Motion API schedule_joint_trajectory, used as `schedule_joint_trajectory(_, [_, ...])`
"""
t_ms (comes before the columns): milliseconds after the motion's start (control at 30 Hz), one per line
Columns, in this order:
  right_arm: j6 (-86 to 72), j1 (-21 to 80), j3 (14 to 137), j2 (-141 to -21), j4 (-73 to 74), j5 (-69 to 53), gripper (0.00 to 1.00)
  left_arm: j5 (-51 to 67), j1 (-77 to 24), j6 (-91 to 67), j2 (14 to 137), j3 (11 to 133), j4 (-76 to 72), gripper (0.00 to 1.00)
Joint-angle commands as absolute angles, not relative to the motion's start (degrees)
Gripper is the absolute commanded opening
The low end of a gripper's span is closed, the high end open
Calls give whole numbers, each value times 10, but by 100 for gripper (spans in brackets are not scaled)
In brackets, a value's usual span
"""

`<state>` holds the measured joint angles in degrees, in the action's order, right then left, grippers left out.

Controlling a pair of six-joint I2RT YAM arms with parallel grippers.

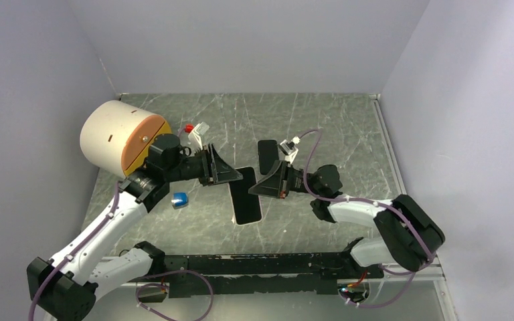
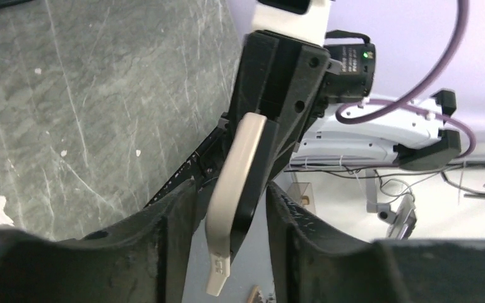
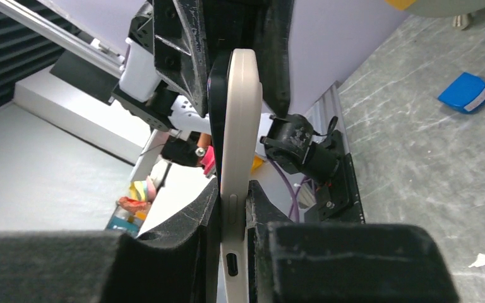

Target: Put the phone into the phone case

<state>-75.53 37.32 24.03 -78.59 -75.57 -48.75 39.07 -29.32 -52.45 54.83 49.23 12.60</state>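
The right claw (image 3: 233,196) pinches the pale beige translucent phone case (image 3: 240,126), with a black slab phone (image 3: 216,113) flat against it, held above the grey marbled table (image 1: 321,120). The left claw (image 2: 232,192) straddles the case's other end; whether it grips, I cannot tell. Farther back lies a second black phone (image 1: 266,155).

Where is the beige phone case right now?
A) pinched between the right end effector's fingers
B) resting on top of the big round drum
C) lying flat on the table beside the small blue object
A: the right wrist view shows the phone case clamped edge-on in the right end effector.
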Motion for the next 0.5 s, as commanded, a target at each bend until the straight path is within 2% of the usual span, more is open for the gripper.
schedule_joint_trajectory(0, [-680,370,258,-737,-692,-466,0,382,-289,-514,555,524,162,55])
schedule_joint_trajectory(200, [-678,370,259,-743,-710,-485,0,388,-287,-566,534,506,105,62])
schedule_joint_trajectory(300, [-684,371,254,-752,-737,-500,0,413,-287,-611,538,497,53,60])
schedule_joint_trajectory(467, [-674,370,251,-749,-727,-492,0,434,-287,-630,542,490,23,50])
